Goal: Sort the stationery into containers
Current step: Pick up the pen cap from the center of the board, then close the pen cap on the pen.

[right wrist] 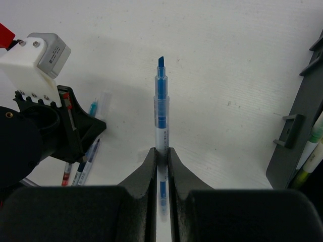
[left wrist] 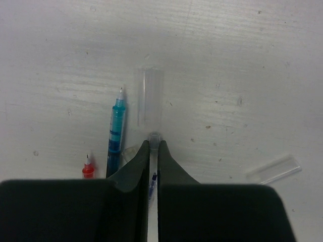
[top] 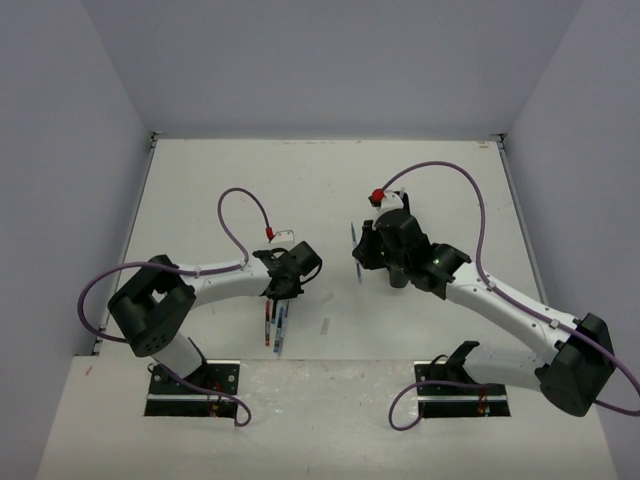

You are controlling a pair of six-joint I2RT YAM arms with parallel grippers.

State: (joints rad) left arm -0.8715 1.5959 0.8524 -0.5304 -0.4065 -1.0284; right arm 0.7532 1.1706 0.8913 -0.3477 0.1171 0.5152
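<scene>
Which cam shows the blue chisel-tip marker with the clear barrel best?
Right wrist: the blue chisel-tip marker fills mid-frame, tip to barrel, clamped in the right gripper. Top external shows the marker only as a thin sliver at that gripper. Left wrist doesn't show it.

a white scuffed table [top: 330,180] enclosed by plain pale lavender walls [top: 330,60] under even light

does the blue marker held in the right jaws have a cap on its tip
No, the blue marker shows a bare blue chisel tip at its far end, with no cap over it.
</scene>
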